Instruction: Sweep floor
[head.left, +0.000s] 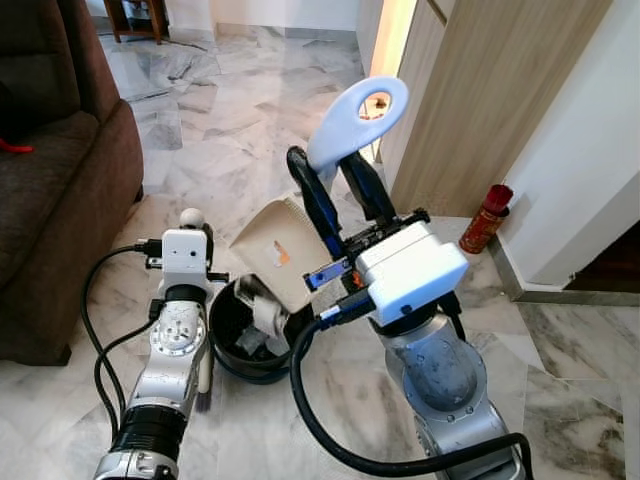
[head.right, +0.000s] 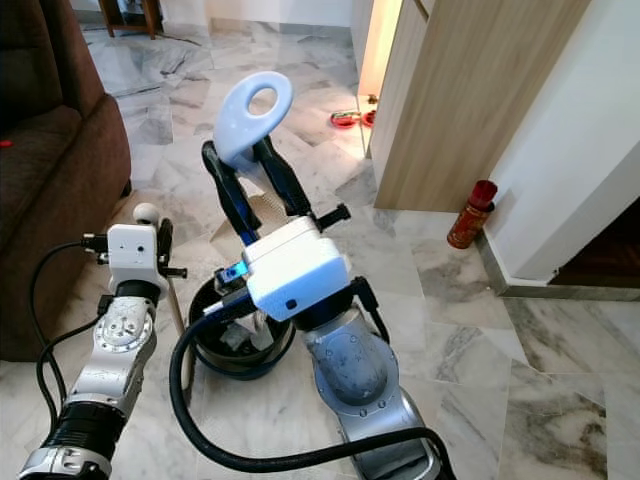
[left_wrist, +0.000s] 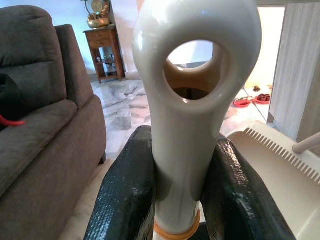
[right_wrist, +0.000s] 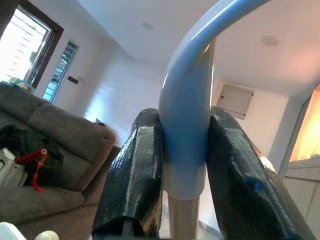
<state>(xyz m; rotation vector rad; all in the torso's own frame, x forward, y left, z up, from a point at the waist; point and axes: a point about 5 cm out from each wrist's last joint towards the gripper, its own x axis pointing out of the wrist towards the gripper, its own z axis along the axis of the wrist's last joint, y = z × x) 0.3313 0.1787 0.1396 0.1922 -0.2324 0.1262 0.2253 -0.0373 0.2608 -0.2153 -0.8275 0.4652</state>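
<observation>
now the right tool is clamped on the blue dustpan handle, tipping the dustpan over the black bin. left tool is clamped on the upright broom handle, just beside the bin.

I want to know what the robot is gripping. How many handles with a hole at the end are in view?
2. A blue one in the right hand, raised above the bin; a cream one in the left hand, beside the sofa. Others may be hidden.

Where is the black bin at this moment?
In the left eye view the black bin sits on the marble floor between both arms, beneath the tilted dustpan, right of the brown sofa.
</observation>
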